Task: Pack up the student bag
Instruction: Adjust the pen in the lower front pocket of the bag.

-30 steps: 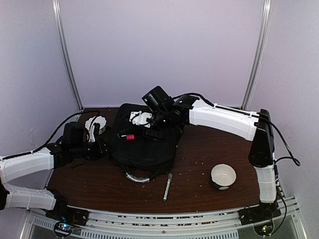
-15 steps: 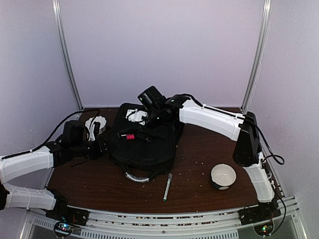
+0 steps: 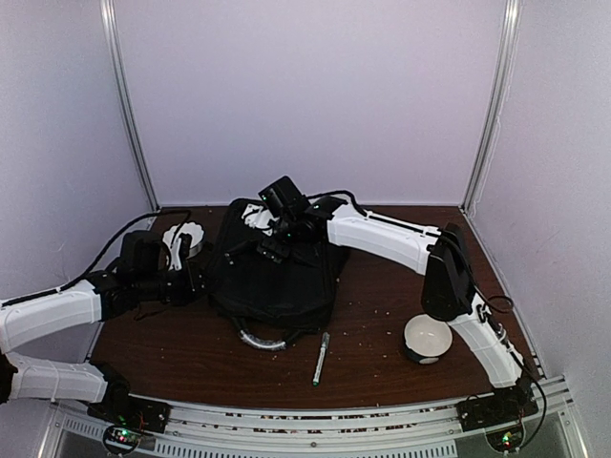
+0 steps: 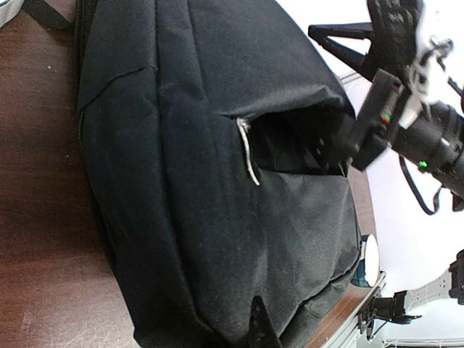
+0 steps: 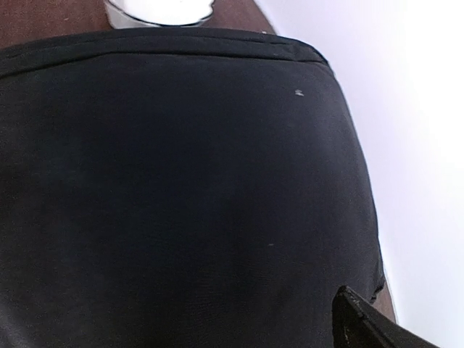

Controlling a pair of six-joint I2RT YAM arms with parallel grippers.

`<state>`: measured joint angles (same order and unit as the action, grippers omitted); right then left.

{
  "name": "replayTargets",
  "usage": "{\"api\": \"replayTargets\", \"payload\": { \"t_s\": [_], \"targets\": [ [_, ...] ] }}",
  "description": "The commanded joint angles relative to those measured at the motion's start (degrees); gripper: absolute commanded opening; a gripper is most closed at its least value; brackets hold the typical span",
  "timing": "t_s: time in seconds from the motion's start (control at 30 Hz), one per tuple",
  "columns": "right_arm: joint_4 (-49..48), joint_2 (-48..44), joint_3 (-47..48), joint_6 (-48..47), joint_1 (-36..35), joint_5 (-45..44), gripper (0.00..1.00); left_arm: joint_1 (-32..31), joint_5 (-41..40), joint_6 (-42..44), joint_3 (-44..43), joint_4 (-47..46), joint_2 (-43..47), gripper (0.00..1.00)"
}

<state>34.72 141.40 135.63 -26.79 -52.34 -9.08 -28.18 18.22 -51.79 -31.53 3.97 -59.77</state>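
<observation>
Sagging soft blk fabric student bag (image 3: 277, 281) on wood table (image 3: 382, 277).

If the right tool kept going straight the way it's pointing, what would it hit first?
The student bag: its black fabric fills the right wrist view just ahead of the right tool, though depth is unclear.

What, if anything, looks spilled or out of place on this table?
Pale crumbs lie scattered over the brown table between the backpack and the white bowl, like a spill. A pen lies loose nearby.
</observation>
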Motion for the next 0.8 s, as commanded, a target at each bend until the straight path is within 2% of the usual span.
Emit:
{"api": "replayTargets", "payload": {
  "t_s": [0.0, 0.07, 0.13, 0.3, 0.43, 0.7, 0.77],
  "targets": [
    [-9.1, 2.6, 1.9, 0.6, 1.6, -14.2, 0.87, -0.7, 2.2, 1.4, -3.0, -7.3, 2.9, 0.00],
    [-9.1, 2.6, 1.8, 1.0, 1.6, -15.7, 0.88, -0.6, 1.9, 1.4, -3.2, -7.1, 3.1, 0.00],
    [-6.3, 0.9, 1.0, 3.2, 1.6, -13.0, 0.89, -0.8, 1.7, 1.4, -3.3, -7.0, 3.4, 0.00],
    [-2.7, -10.7, -8.8, 8.5, 1.4, -2.0, 0.88, -0.8, 1.0, 2.1, -3.2, -6.6, 3.2, 0.00],
    [-5.1, -19.7, -16.2, 10.6, 1.5, -0.7, 0.86, -0.8, 0.9, 2.6, -3.5, -7.0, 2.1, 0.00],
    [-2.7, -22.2, -16.2, 11.9, 1.6, 0.9, 0.85, -0.8, 1.8, 3.4, -4.9, -8.1, -0.9, 0.00],
    [-1.1, -21.9, -16.0, 11.2, 1.8, 4.7, 0.84, -0.7, 1.9, 3.4, -5.0, -8.1, -0.9, 0.00]
  ]
}}
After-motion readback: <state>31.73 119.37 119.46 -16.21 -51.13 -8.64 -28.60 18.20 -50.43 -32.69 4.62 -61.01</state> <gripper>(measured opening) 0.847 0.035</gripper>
